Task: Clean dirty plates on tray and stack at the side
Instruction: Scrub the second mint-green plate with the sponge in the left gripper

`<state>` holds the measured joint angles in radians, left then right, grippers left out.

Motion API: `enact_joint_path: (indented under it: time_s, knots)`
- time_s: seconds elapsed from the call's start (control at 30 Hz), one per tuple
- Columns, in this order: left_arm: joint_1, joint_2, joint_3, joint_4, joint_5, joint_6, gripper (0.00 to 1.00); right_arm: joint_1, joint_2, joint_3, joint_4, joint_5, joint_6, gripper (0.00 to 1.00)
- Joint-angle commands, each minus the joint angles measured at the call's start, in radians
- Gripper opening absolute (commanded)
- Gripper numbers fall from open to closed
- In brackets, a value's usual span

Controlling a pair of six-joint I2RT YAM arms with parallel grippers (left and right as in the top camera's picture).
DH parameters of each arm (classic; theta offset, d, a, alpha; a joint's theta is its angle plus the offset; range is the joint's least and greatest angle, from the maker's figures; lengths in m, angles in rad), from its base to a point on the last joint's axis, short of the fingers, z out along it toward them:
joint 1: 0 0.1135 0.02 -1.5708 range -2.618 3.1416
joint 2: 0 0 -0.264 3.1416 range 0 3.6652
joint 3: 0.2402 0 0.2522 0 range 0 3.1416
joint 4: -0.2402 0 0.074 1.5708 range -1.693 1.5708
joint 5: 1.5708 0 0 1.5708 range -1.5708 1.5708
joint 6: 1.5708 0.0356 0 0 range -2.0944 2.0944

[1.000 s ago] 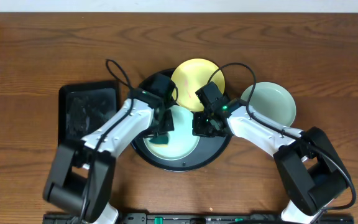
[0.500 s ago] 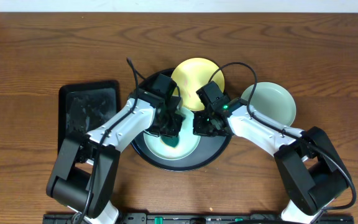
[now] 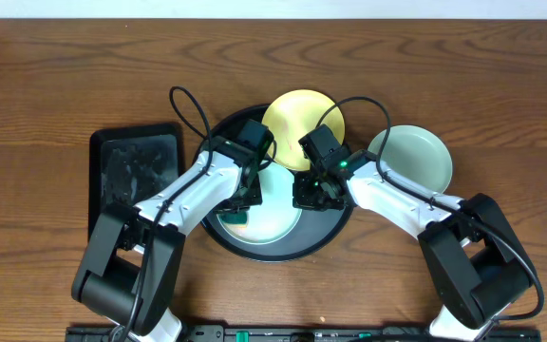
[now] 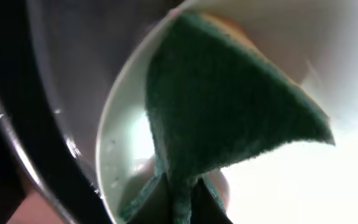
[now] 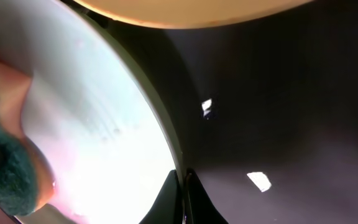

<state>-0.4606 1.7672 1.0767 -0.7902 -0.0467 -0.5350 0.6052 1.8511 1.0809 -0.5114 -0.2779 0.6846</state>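
Observation:
A pale mint plate [image 3: 275, 217] lies on the round black tray [image 3: 333, 226]. My left gripper [image 3: 242, 199] is shut on a dark green sponge [image 3: 236, 215] and presses it on the plate's left part. The left wrist view shows the sponge [image 4: 216, 106] between the jaws [image 4: 182, 202], against the plate [image 4: 120, 146]. My right gripper [image 3: 308, 195] is shut on the plate's right rim, which the right wrist view shows [image 5: 183, 198]. A pale yellow plate [image 3: 300, 112] rests at the tray's back edge. A second mint plate [image 3: 411, 157] sits on the table to the right.
A smaller black rectangular tray [image 3: 133, 176] lies left of the round tray. Both arms cross over the round tray, with cables looping above them. The wooden table [image 3: 65, 76] extends on all sides.
My left gripper swept the sponge right towards the plate's middle, then back to its left side. The right gripper has stayed on the rim.

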Motion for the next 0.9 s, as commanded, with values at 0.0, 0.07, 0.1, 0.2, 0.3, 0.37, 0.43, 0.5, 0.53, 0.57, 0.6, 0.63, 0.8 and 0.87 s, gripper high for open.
enact_joint_path:
  time_s: [0.0, 0.07, 0.1, 0.2, 0.3, 0.37, 0.43, 0.5, 0.53, 0.57, 0.6, 0.63, 0.8, 0.87]
  knots:
    - [0.017, 0.021, -0.017, 0.04, 0.175, 0.239, 0.07, -0.002, 0.007, 0.017, 0.0, 0.034, -0.006, 0.01]
    - [0.017, 0.021, -0.017, 0.068, 0.365, 0.387, 0.07, -0.002, 0.007, 0.017, 0.0, 0.034, -0.006, 0.01]
    - [0.017, 0.021, -0.017, 0.079, 0.454, 0.45, 0.07, -0.002, 0.007, 0.017, 0.0, 0.034, -0.006, 0.01]
    - [0.017, 0.021, -0.016, 0.109, 0.537, 0.489, 0.07, -0.002, 0.007, 0.017, 0.0, 0.033, -0.006, 0.01]
    - [0.026, 0.021, -0.011, 0.145, 0.524, 0.468, 0.07, -0.002, 0.007, 0.017, 0.0, 0.033, -0.006, 0.01]
    - [0.042, 0.02, 0.005, 0.168, 0.448, 0.375, 0.07, -0.002, 0.007, 0.017, 0.0, 0.032, -0.006, 0.01]
    - [0.059, 0.019, 0.031, 0.165, 0.306, 0.249, 0.07, -0.002, 0.007, 0.017, 0.0, 0.029, -0.006, 0.01]
    - [0.076, 0.01, 0.056, 0.153, 0.158, 0.13, 0.07, -0.002, 0.007, 0.017, 0.0, 0.029, -0.006, 0.01]
    - [0.082, 0.005, 0.064, 0.146, 0.113, 0.098, 0.07, -0.002, 0.007, 0.017, 0.0, 0.029, -0.006, 0.01]
    - [0.091, -0.003, 0.078, 0.134, 0.054, 0.068, 0.07, -0.002, 0.007, 0.017, 0.0, 0.029, -0.006, 0.01]
    - [0.099, -0.014, 0.094, 0.118, 0.005, 0.052, 0.07, -0.002, 0.007, 0.017, -0.001, 0.029, -0.006, 0.01]
    - [0.106, -0.025, 0.108, 0.102, -0.028, 0.045, 0.07, -0.002, 0.007, 0.017, -0.001, 0.029, -0.006, 0.01]
    - [0.159, -0.138, 0.204, -0.021, -0.057, 0.043, 0.07, -0.002, 0.007, 0.017, -0.001, 0.03, -0.006, 0.01]
    - [0.19, -0.192, 0.215, -0.05, -0.045, 0.043, 0.07, -0.002, 0.007, 0.017, 0.0, 0.029, -0.015, 0.01]
